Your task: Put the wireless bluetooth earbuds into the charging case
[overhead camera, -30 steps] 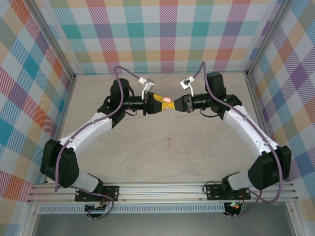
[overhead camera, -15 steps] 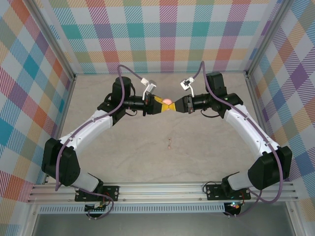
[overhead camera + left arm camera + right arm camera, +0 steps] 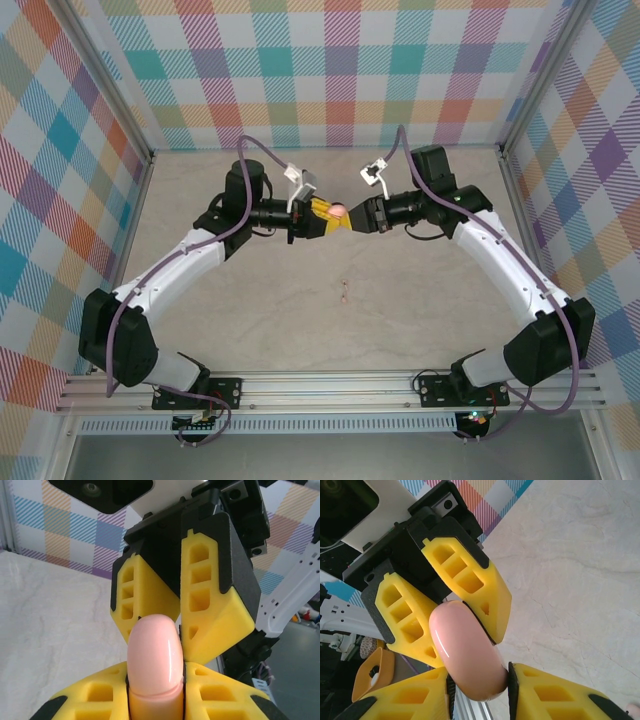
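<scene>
pink case [image 3: 154, 655]: rounded and glossy, held in the air above the counter [image 3: 300, 330], at the far middle between the two arms; taken to be the charging case
left fingers [image 3: 220, 697]: nearly shut, clamped on one end of the pink case, pads tight against both sides
right fingers [image 3: 555, 692]: set either side of the other end of the pink case; pressing or slack not resolvable, so grip cannot be told
lid: seam line [image 3: 155, 694] visible near the left fingers; looks closed, no gap seen
earbuds: tiny pale speck [image 3: 344, 291] on the counter, nearer the bases and well apart from the case; possibly a pink earbud, too small to confirm
done: case up off the counter, shared between both arms
remaining: lid to open, each earbud to fetch and seat; judged early, nothing seated as far as visible
</scene>
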Controlling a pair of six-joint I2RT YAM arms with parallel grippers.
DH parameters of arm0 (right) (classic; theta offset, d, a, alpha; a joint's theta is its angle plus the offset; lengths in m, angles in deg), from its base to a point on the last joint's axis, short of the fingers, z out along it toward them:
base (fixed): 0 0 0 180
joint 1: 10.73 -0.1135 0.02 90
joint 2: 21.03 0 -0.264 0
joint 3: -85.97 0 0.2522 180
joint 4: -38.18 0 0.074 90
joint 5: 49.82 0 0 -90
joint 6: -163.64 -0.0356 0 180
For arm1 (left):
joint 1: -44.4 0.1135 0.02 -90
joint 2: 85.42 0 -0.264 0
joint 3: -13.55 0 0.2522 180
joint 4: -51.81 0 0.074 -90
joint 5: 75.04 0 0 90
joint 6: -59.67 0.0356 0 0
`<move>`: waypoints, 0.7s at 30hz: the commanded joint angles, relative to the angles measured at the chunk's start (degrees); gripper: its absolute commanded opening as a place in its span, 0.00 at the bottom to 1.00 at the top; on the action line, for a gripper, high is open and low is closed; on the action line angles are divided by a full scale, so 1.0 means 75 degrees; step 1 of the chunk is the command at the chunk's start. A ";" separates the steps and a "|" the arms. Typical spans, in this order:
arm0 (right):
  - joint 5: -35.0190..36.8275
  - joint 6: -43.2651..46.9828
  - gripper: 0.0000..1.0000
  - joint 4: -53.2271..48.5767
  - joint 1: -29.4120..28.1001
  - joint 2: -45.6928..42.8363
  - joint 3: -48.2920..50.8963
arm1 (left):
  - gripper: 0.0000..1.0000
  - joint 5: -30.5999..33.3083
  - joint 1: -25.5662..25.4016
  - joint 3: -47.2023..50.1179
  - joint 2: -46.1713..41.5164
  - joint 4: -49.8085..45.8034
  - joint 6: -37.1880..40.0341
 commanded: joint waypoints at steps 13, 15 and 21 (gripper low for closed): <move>0.1104 -0.0076 0.37 0.0474 -0.0051 -0.0211 -0.0359 | 0.11 -0.0499 -0.0477 -0.0152 -0.0229 -0.1499 0.1797; 0.1199 -0.0086 0.37 0.0454 -0.0057 -0.0212 -0.0351 | 0.11 -0.0494 -0.0479 -0.0154 -0.0237 -0.1527 0.1839; 0.0926 0.0020 0.38 0.0188 -0.0052 -0.0068 -0.0442 | 0.10 -0.0427 -0.0479 -0.0141 -0.0254 -0.1486 0.1766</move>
